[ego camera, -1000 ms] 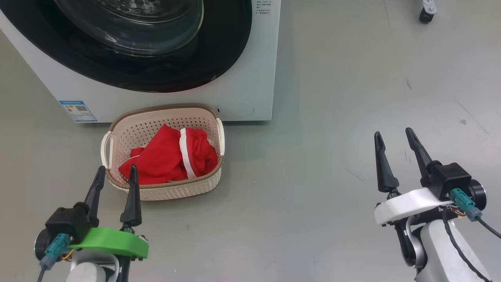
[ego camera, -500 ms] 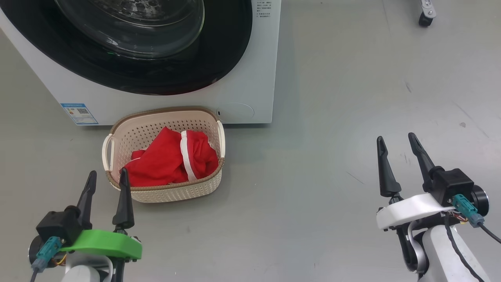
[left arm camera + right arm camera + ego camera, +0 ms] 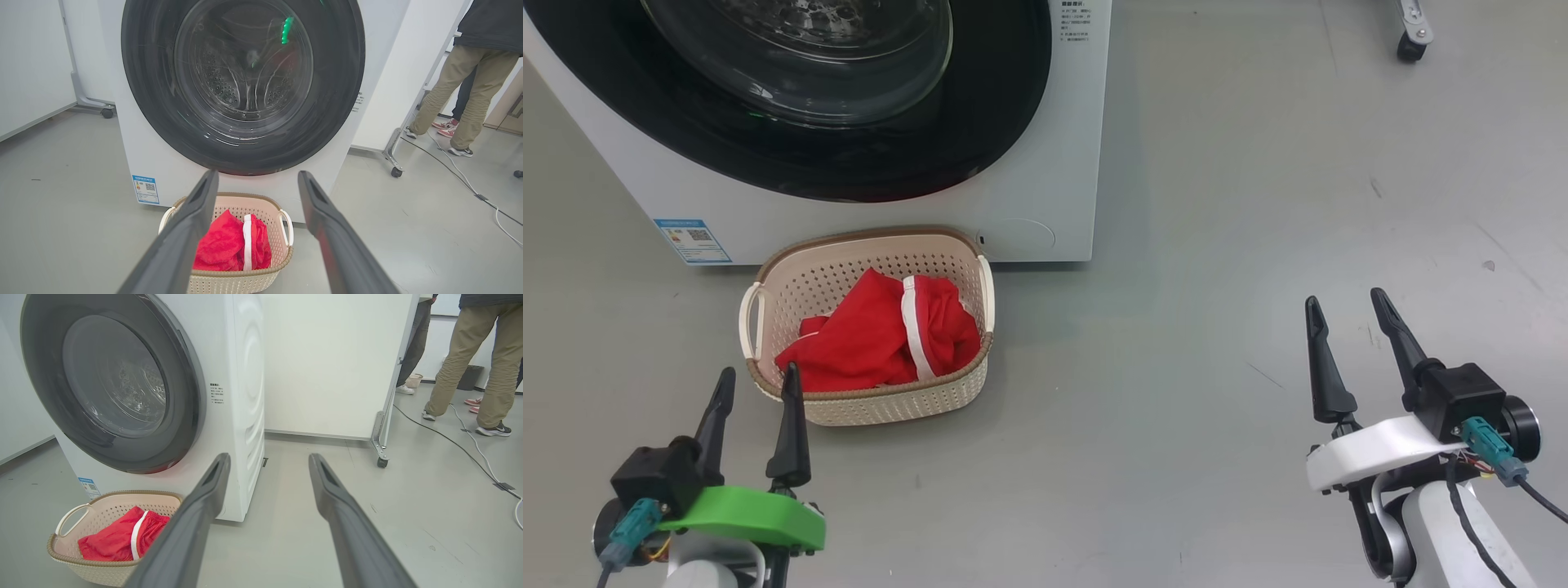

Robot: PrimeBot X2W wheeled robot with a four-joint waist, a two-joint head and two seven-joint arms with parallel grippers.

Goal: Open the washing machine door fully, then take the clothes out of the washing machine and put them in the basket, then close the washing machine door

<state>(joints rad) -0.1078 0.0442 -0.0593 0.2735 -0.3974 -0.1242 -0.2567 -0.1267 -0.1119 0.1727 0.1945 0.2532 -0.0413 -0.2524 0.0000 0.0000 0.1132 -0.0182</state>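
Observation:
The white washing machine (image 3: 1045,188) stands at the top left, and its black-rimmed round door (image 3: 980,106) lies flat against its front; the steel drum shows through the glass (image 3: 245,65). The cream basket (image 3: 882,404) sits on the floor in front of it with the red clothes (image 3: 866,343) inside. My left gripper (image 3: 758,384) hovers open just short of the basket's near left corner, nothing between its fingers. Far to the right, over bare floor, my right gripper (image 3: 1343,309) is open and holds nothing. The right wrist view has the door (image 3: 188,375) and basket (image 3: 61,555) at its left.
A white panel on castors (image 3: 382,462) stands to the right of the machine. A person's legs (image 3: 474,355) stand beyond it, with a cable (image 3: 470,453) running across the grey floor. A blue label (image 3: 693,239) marks the machine's lower left front.
My left gripper has stayed almost still by the basket's near rim. The right gripper has barely moved. The camera has shifted a little.

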